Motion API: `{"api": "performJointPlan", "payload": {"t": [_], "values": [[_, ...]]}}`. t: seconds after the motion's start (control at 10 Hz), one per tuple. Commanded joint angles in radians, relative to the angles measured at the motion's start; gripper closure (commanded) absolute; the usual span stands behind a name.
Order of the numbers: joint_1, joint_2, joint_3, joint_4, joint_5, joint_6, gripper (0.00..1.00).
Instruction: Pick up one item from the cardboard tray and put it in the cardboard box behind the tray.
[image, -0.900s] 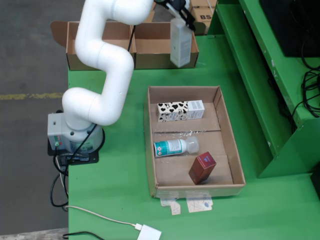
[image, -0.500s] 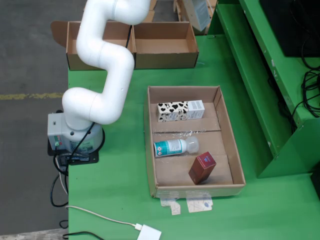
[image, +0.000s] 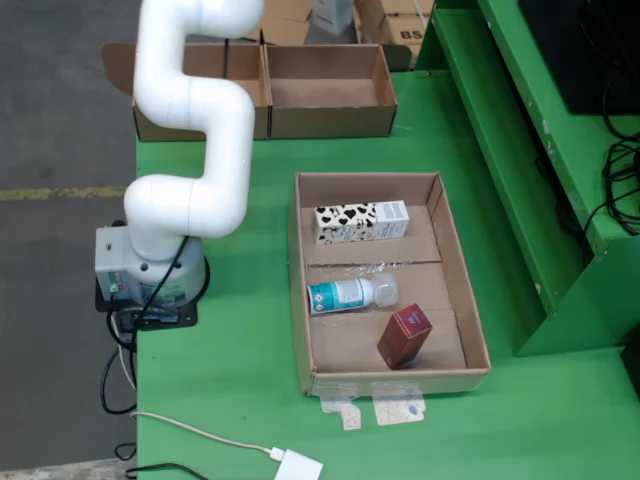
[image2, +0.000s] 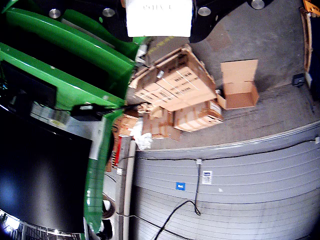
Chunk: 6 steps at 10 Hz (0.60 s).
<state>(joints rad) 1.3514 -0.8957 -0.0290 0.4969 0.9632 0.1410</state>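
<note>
The cardboard tray (image: 455, 270) on the green table holds a cow-patterned carton (image: 361, 221), a lying white bottle (image: 350, 294) and a small red box (image: 404, 336). Behind it stands an open cardboard box (image: 330, 122) with nothing visible inside. The white arm (image: 185, 90) rises out of the top of the overhead view. Only the lower end of a pale carton (image: 330, 12) shows there, beyond the box's far edge. In the wrist view my gripper (image2: 159, 22) is shut on this white carton (image2: 159, 15), whose end fills the top edge between the black jaws.
A second open cardboard box (image: 160, 125) sits left of the first, partly behind the arm. More stacked boxes (image: 400, 25) lie beyond. A raised green ledge (image: 520, 180) runs along the right. The arm's base (image: 145, 275) and cables (image: 200, 432) are at the left.
The carton in the gripper has risen from over the box's right end and moved left, now almost out of the top edge. The upper arm swung left. The tray's items have not moved.
</note>
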Motion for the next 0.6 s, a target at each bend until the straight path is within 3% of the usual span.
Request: {"api": "performJointPlan", "payload": {"t": [0.0, 0.1, 0.2, 0.5], "values": [[0.081, -0.057, 0.029, -0.081, -0.071, 0.035, 1.0], [0.081, -0.057, 0.029, -0.081, -0.071, 0.035, 1.0], [0.025, -0.031, 0.029, -0.533, 0.092, 0.22, 1.0], [0.0, -0.135, 0.029, -0.455, 0.111, 0.215, 1.0]]}}
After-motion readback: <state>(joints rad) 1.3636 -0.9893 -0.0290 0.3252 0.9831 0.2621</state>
